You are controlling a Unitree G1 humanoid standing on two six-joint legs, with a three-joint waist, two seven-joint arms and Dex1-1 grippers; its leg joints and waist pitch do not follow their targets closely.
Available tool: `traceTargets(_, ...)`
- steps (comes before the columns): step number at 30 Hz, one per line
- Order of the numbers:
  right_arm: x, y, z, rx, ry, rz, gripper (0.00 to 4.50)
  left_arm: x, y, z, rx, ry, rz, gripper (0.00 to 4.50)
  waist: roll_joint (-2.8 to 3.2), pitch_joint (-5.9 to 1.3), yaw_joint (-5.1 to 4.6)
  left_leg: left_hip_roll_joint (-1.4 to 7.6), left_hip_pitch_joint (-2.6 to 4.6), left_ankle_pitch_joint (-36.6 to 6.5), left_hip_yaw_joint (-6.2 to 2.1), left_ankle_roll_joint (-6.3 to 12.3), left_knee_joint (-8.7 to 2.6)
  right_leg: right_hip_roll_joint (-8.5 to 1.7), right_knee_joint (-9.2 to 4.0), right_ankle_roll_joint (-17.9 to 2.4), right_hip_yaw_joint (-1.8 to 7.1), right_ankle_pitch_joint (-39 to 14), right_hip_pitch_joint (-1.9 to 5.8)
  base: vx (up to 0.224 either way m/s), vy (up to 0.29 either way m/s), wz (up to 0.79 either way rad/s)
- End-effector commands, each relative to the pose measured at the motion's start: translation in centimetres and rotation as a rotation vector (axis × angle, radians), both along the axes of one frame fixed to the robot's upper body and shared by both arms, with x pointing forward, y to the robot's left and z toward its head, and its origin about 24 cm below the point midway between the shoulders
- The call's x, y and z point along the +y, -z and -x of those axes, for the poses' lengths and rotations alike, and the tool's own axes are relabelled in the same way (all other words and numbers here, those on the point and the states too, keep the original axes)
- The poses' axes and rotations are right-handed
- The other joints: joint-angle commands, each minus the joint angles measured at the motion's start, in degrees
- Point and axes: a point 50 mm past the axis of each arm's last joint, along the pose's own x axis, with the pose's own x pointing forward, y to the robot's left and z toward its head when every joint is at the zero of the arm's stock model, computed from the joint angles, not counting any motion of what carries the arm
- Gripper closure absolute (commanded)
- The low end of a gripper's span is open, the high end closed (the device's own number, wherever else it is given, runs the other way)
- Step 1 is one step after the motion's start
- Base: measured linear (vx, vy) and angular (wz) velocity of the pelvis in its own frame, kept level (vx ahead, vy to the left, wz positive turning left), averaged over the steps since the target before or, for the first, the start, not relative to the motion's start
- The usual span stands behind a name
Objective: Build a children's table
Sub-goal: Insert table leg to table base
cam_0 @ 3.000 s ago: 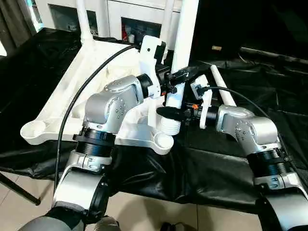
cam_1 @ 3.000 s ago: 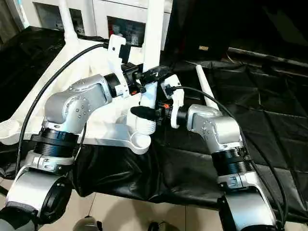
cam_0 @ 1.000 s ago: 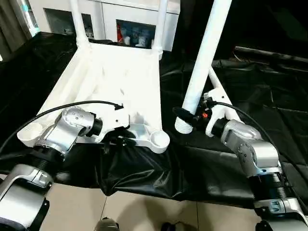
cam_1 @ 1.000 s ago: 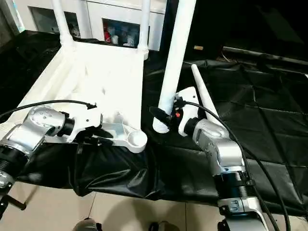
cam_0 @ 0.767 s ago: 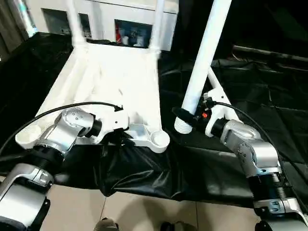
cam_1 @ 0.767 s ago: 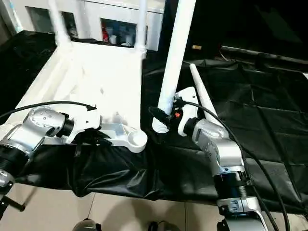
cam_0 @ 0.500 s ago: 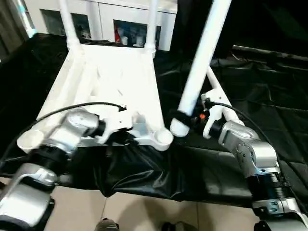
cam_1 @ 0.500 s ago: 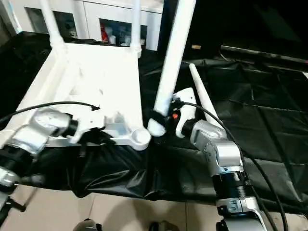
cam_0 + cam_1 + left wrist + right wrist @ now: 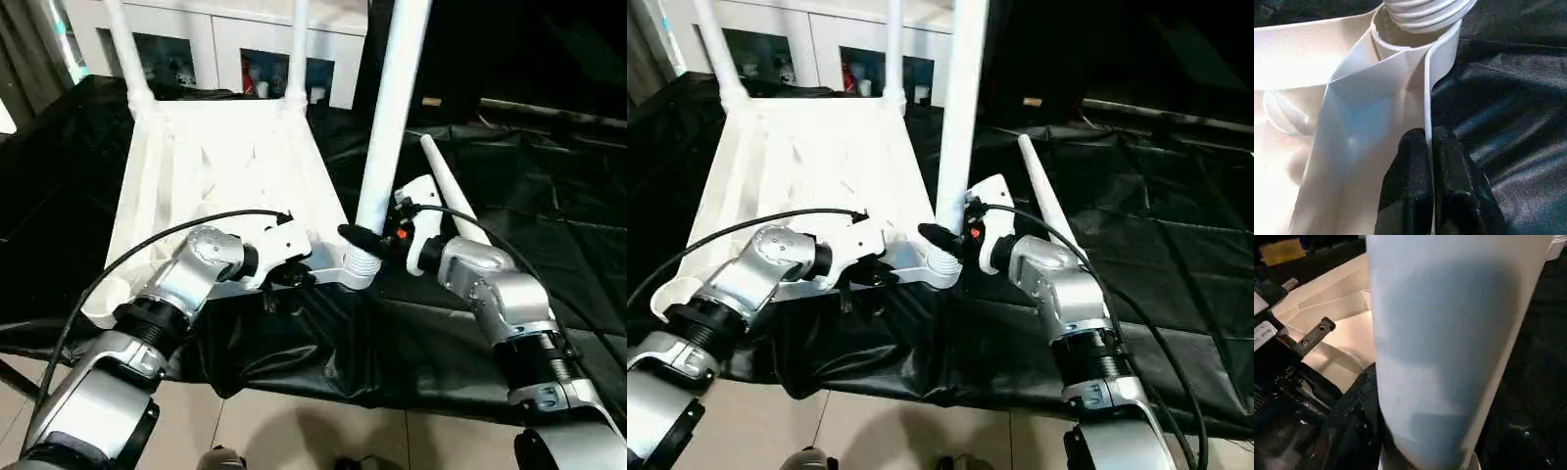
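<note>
The children's table lies upside down on black cloth, its white ribbed tabletop point(image 9: 216, 166) facing up. Two white legs point(image 9: 122, 54) point(image 9: 297, 49) stand in the far corner sockets. My right gripper point(image 9: 364, 238) is shut on a third leg point(image 9: 390, 127), held upright with its threaded end point(image 9: 1425, 10) sitting in the near right corner socket point(image 9: 1410, 44). My left gripper point(image 9: 1427, 161) is shut on the tabletop's thin rim just beside that socket, one black finger point(image 9: 1405, 186) on each side of the rim. A further leg point(image 9: 449, 191) lies loose on the cloth to the right.
A white glass-door cabinet point(image 9: 225, 49) stands behind the tabletop. The black cloth point(image 9: 549, 196) covers the work surface and hangs over its front edge, with tiled floor point(image 9: 294, 431) below. A black cable point(image 9: 147, 255) loops from my left wrist across the tabletop.
My right gripper carried the upright leg left and set its threaded end into the near right socket. My left gripper closed on the tabletop's rim beside it. The camera view shifted too.
</note>
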Motion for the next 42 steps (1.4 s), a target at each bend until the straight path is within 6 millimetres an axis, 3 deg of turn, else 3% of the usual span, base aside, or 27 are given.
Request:
traceTargets(1, -0.2, -0.7, -0.5, -0.031, 0.012, 0.001, 2.58, 0.0, 0.5, 0.1, 0.001, -0.055, 0.053, 4.5, 0.01, -4.33, 0.03, -0.08, 0.12, -13.6, 0.09, 0.65, -3.65, -3.67, -6.0, -1.8, 2.1, -31.0, 3.09, 0.0, 0.0, 0.0)
traceTargets(9, 0.0, 0.3, -1.1, -0.003, 0.03, 0.004, 2.58, -0.1, 0.4, 0.2, 0.009, -0.058, 0.081, 4.5, -0.08, -4.21, -0.24, -0.17, 0.42, -14.8, 0.1, 0.79, -3.54, -3.64, -6.44, -1.3, 1.81, -33.5, 2.75, 0.0, 0.0, 0.0)
traceTargets(11, 0.0, 0.4, -1.3, 0.002, 0.039, 0.002, 2.58, -0.1, 0.2, 0.2, 0.005, -0.064, 0.1, 4.5, -0.28, -4.28, -0.32, -0.12, 0.31, -14.7, 0.05, 0.8, -3.58, -3.68, -6.37, -1.3, 1.79, -33.4, 2.84, 0.0, 0.0, 0.0)
traceTargets(13, 0.1, 0.5, -1.6, 0.009, 0.05, -0.006, 2.58, -0.2, 0.1, 0.1, 0.006, -0.067, 0.131, 4.5, -0.09, -4.27, -0.3, -0.1, 0.36, -14.3, 0.08, 0.93, -3.57, -3.72, -6.21, -1.8, 1.91, -32.7, 2.77, 0.0, 0.0, 0.0)
traceTargets(14, 0.1, 0.5, -1.8, 0.014, 0.057, -0.012, 2.58, -0.3, 0.0, 0.2, 0.012, -0.066, 0.142, 4.5, -0.38, -4.37, -0.29, -0.07, 0.23, -13.9, 0.12, 1.01, -3.54, -3.78, -6.08, -2.1, 1.94, -32.1, 2.88, 0.0, 0.0, 0.0)
traceTargets(17, 0.3, 0.6, -2.0, 0.017, 0.061, -0.013, 2.58, -0.2, 0.2, 0.3, 0.015, -0.065, 0.136, 4.5, -0.21, -4.43, -0.26, 0.2, 0.14, -13.5, -0.01, 0.99, -3.75, -3.82, -5.56, -2.9, 2.08, -30.2, 2.95, 0.0, 0.0, 0.0)
traceTargets(25, 0.9, 0.8, -2.4, 0.024, 0.063, -0.029, 2.58, 0.1, 0.5, 0.6, 0.02, -0.07, 0.123, 4.5, -0.49, -4.25, -0.7, 0.04, 0.07, -13.2, 0.13, 1.16, -3.72, -3.82, -5.75, -2.6, 2.11, -31.5, 2.93, 0.0, 0.0, 0.0)
traceTargets(31, 0.6, 1.2, -2.4, 0.055, 0.089, -0.089, 2.58, 0.2, 0.6, 0.6, 0.019, -0.07, 0.108, 4.5, -0.39, -4.2, -1.01, 0.0, 0.22, -14.1, 0.1, 1.26, -3.7, -3.79, -5.99, -2.3, 2.03, -32.7, 2.81, 0.0, 0.0, 0.0)
traceTargets(37, -1.0, 2.8, -1.8, 0.115, 0.175, -0.195, 2.59, 0.2, 0.5, 0.4, 0.011, -0.079, 0.103, 4.5, -0.31, -4.3, -1.03, 0.1, 0.22, -13.8, 0.15, 1.62, -3.74, -3.81, -5.89, -3.2, 2.11, -31.2, 2.9, 0.0, 0.0, 0.0)
traceTargets(38, -1.3, 3.2, -1.6, 0.125, 0.187, -0.204, 2.59, 0.2, 0.5, 0.4, 0.009, -0.08, 0.101, 4.5, -0.06, -4.3, -0.94, 0.13, 0.26, -13.8, 0.09, 1.57, -3.79, -3.82, -5.79, -3.4, 2.13, -30.8, 2.91, 0.0, 0.0, 0.0)
traceTargets(41, -1.6, 4.3, -1.0, 0.141, 0.2, -0.214, 2.59, 0.3, 0.5, 0.3, 0.005, -0.083, 0.099, 4.5, -0.09, -4.35, -0.95, 0.13, 0.21, -13.9, 0.13, 1.58, -3.8, -3.78, -5.75, -3.7, 2.16, -30.3, 2.93, 0.0, 0.0, 0.0)
traceTargets(42, -1.6, 4.8, -0.6, 0.147, 0.206, -0.22, 2.59, 0.3, 0.4, 0.3, 0.002, -0.087, 0.098, 4.5, 0.28, -4.29, -0.87, 0.15, 0.24, -14.2, 0.07, 1.55, -3.84, -3.84, -5.8, -3.8, 2.14, -30.5, 2.91, 0.0, 0.0, 0.0)
